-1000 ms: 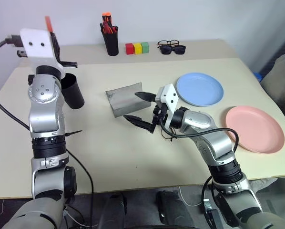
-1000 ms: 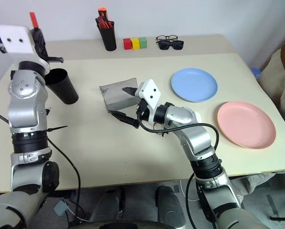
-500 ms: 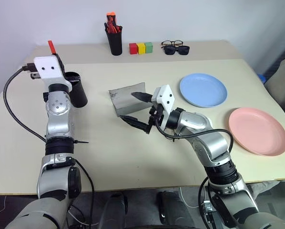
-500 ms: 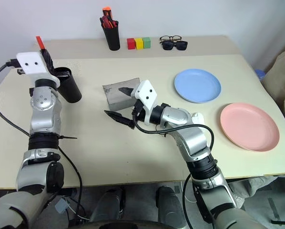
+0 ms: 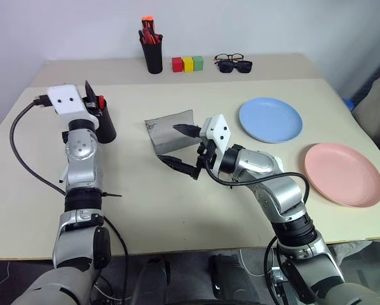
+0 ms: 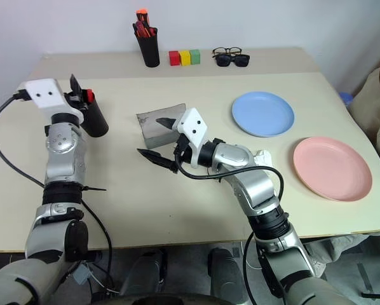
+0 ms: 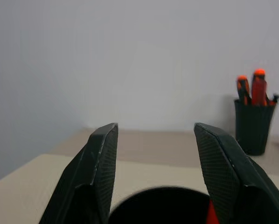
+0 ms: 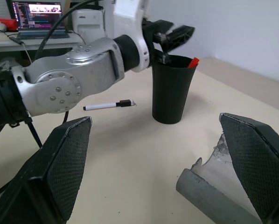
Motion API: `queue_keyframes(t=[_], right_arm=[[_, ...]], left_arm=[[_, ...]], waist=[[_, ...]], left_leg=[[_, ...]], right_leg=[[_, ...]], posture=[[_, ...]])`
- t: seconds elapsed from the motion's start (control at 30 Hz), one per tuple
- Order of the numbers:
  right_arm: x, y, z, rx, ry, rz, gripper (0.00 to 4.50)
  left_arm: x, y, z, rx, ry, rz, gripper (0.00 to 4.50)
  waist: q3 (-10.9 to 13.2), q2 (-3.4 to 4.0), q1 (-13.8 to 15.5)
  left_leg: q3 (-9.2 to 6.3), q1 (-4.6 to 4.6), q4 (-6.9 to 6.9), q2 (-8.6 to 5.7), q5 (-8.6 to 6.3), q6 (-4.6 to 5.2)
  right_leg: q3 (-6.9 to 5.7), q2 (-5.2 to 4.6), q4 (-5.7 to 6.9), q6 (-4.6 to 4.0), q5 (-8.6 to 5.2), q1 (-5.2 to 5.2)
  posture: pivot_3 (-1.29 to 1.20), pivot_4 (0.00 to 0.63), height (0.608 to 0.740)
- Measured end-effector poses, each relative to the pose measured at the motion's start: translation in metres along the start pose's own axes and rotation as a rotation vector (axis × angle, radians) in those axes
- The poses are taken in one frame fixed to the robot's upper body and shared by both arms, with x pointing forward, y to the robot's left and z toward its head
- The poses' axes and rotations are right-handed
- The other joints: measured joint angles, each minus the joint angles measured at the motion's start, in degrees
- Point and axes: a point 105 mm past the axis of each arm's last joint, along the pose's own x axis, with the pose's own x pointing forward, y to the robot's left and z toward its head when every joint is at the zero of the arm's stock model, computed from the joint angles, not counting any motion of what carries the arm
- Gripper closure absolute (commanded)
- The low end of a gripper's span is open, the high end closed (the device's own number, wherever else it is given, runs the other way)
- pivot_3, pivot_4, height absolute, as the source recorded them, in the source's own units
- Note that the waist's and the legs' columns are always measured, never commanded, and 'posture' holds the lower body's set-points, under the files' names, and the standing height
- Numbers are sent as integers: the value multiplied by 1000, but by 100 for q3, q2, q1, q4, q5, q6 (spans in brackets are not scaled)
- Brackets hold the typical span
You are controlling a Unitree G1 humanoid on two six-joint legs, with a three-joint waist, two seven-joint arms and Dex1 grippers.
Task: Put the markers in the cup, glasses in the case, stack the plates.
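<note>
Right wrist view: my left gripper point(image 8: 170, 37), fingers apart, has the red marker point(image 8: 193, 62) in the cup point(image 8: 170, 88) beneath; white marker point(image 8: 109, 105) beside it needs picking next.

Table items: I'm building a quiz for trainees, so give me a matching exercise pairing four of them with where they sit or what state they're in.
Things:
1. red marker
2. white marker
3. case
4. pink plate

Places or states:
A. lying flat on the table in front of the cup
B. open, by the right gripper
C. alone near the table's right edge
D. standing in the cup, under the left gripper

Pairs: 1-D, 2-A, 3-B, 4-C
</note>
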Motion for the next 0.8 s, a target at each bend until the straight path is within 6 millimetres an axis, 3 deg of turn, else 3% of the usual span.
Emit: queue_keyframes(t=[0.07,0.13,0.17,0.2,0.3,0.37,0.5,0.67,0.77,0.8], right_arm=[[0,0,0,-1,2,-2,0],[-1,0,0,-2,3,-2,0],[-2,-1,-1,-3,7,-5,0],[-3,-1,-2,-3,11,-6,0],[-4,-1,-4,4,18,-6,0],[-4,0,-5,6,17,-1,0],[-3,1,-4,9,13,5,0],[-2,2,-4,12,8,5,0],[-2,1,-4,11,8,2,0],[-3,1,-5,13,9,-1,0]], left_arm=[[1,21,16,10,-39,74,1556],[-2,53,28,98,-19,144,990],[-5,68,28,138,11,176,458],[-9,82,25,176,64,205,59],[-25,108,0,264,313,228,59],[-33,109,-17,273,457,201,59],[-61,92,-60,174,817,73,59],[-81,74,-85,153,1063,-42,59],[-80,70,-87,143,1081,-63,59],[-78,69,-88,135,1087,-62,289]], waist=[[0,0,-12],[0,0,-57],[0,0,-72],[0,0,-85],[-2,-3,-85],[-2,-6,-69],[-4,-10,-102],[-3,-11,-148],[-3,-10,-137],[-3,-10,-133]], left_leg=[[0,1,-1,1,0,0],[0,4,-4,1,0,0],[0,5,-5,1,0,0],[0,5,-4,1,0,0],[-4,5,0,0,0,0],[-5,5,1,0,0,-1],[-7,5,-1,1,0,-1],[-9,6,-4,1,0,-1],[-9,7,-7,1,0,-1],[-9,8,-7,1,0,-1]], right_leg=[[0,0,2,0,0,-1],[1,1,7,-1,0,-2],[1,1,8,-1,-1,-2],[1,1,8,-1,-1,-2],[-4,0,10,0,-1,3],[-5,-1,8,0,-1,5],[-5,1,9,-1,-1,3],[-4,3,14,-2,-2,-2],[-5,3,14,-3,-2,-3],[-5,2,14,-3,-2,-2]], posture=[[0,150,740],[0,150,740],[0,150,740],[0,150,740],[0,150,740],[0,150,740],[0,150,740],[0,150,740],[0,150,740],[0,150,740]])
